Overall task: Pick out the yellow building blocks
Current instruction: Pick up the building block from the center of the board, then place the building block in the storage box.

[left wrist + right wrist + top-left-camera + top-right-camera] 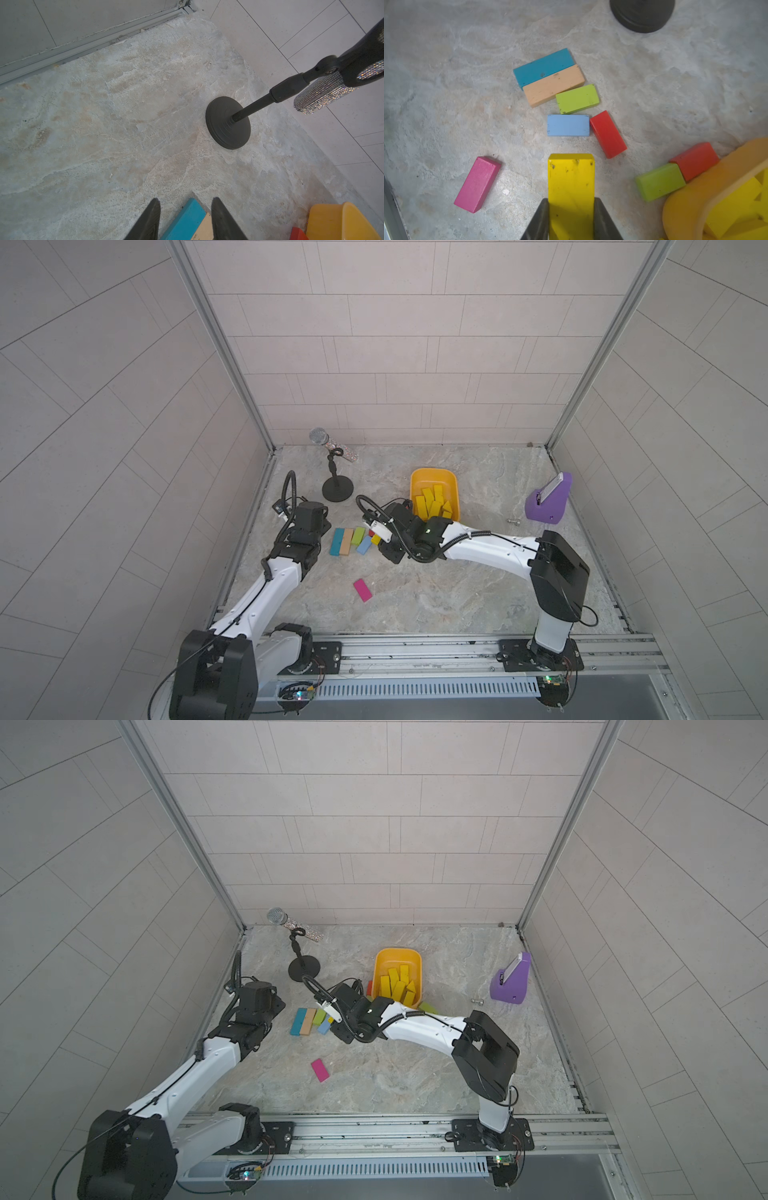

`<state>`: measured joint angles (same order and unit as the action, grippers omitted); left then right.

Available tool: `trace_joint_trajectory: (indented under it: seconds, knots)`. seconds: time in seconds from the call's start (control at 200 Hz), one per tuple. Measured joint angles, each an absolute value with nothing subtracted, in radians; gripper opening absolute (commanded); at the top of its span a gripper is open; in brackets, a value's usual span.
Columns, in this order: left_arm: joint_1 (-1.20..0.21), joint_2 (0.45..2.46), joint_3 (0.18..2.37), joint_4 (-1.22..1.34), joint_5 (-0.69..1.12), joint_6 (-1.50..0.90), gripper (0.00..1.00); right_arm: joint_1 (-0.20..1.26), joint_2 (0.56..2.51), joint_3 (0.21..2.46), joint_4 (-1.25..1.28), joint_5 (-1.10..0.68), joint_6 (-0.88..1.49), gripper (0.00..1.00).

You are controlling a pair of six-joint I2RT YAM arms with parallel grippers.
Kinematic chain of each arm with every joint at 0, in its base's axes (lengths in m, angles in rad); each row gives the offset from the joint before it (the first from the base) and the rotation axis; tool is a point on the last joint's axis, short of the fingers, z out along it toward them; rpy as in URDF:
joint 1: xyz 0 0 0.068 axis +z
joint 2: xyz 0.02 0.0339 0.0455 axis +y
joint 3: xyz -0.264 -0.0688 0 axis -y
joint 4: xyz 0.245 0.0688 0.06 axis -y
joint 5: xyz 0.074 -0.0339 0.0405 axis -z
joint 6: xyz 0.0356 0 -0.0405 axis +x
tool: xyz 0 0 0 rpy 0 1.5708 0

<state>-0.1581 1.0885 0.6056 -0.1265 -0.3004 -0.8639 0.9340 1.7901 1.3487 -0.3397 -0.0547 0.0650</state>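
My right gripper (571, 199) pinches a yellow block (571, 176) by its sides, so I'm mid-carry, I'd say; next it must clear the rim of the tub (691, 193) close beside it, then let go.

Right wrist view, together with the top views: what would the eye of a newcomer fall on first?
First, the bright yellow rectangular wooden block clamped in the right end effector. Next, the orange-yellow rounded plastic tub holding more yellow blocks, near the middle of the scene in both top views. Then the glittery silver microphone on its black stand, by the back wall on the left.
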Motion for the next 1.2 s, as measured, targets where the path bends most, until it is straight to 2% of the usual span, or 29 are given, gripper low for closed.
trace_joint_trajectory:
  seconds: [0.3,0.555,1.011,1.201]
  knots:
    - [-0.158,1.089,0.606,-0.126,-0.3,-0.864,0.45,0.754,1.693,1.287,-0.249,0.017,0.254,0.21]
    - [-0.158,1.088,0.605,-0.127,-0.3,-0.864,0.45,0.615,1.695,1.258,-0.245,0.081,0.44,0.21]
    - [-0.158,1.088,0.606,-0.128,-0.3,-0.864,0.45,0.547,1.912,1.431,-0.38,0.088,0.56,0.21]
    - [-0.158,1.087,0.606,-0.129,-0.3,-0.864,0.45,0.547,1.973,1.48,-0.409,0.073,0.562,0.25]
